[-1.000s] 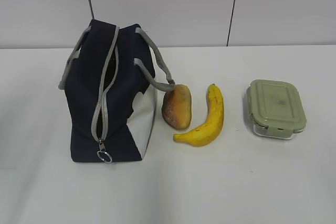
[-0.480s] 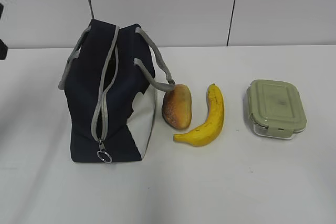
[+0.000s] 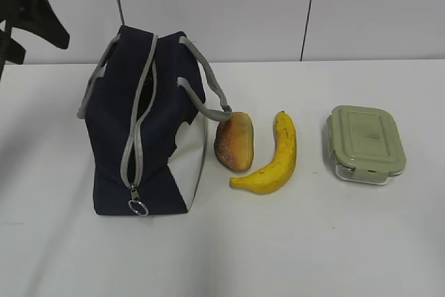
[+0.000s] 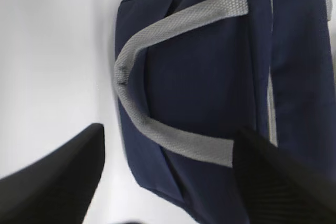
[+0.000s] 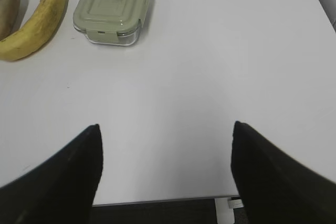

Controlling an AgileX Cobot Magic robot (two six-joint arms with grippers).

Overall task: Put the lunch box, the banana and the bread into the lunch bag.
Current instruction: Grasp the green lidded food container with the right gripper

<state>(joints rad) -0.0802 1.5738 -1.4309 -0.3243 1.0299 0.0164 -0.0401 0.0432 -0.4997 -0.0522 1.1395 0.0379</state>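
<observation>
We see a white worktop [image 3: 313,241] carrying everything, with a pale panelled wall [image 3: 229,5] behind it. The largest thing is the lunch bag [image 3: 142,130], navy with a white side panel, standing at the left; its grey zipper [image 3: 139,123] runs down the near face to a metal ring pull [image 3: 138,207], and we can make out a dark slit along the upper zipper. One grey strap handle [image 3: 205,92] droops to the right and touches the bread [image 3: 234,141], which lies just beside the bag's right wall. Right of the bread lies the banana [image 3: 272,158], close to it. Well apart to the right sits the lunch box [image 3: 366,143], green lid on. The left gripper [image 4: 168,182] hangs above the bag's far left side, fingers [image 4: 58,177] spread and grasping nothing. The right gripper [image 5: 165,166] hovers over bare worktop nearer than the lunch box, fingers [image 5: 278,171] released, empty.
</observation>
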